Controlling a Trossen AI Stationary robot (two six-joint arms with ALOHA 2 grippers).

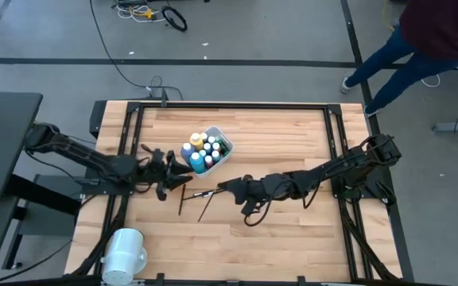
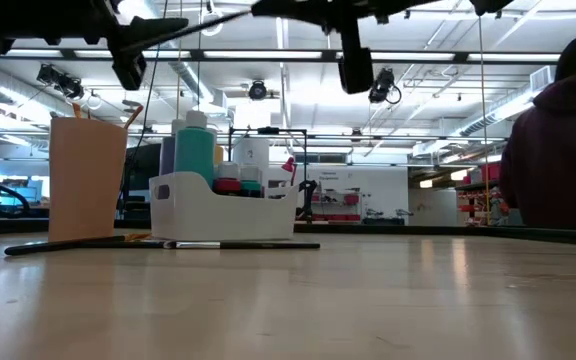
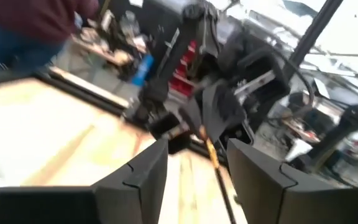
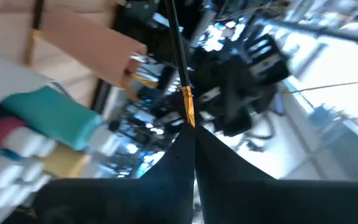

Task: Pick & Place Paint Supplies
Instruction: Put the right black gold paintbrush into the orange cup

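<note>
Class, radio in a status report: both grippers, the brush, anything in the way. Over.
Left gripper open. Right gripper shut on brush, raised near tub. Two more brushes lying on table.

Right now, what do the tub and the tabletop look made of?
Tub: likely plastic, an opaque white matte shell with rounded moulded corners. Tabletop: wood, looks like butcher block with pale glued strips and visible grain, light satin sheen in the low view.

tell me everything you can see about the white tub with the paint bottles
The white tub is a small rectangular plastic-looking bin with rounded corners, upright on the wooden table and angled to its edges. It is packed with white-capped paint bottles; a teal one stands tallest. Brushes lie on the table close by.
</note>
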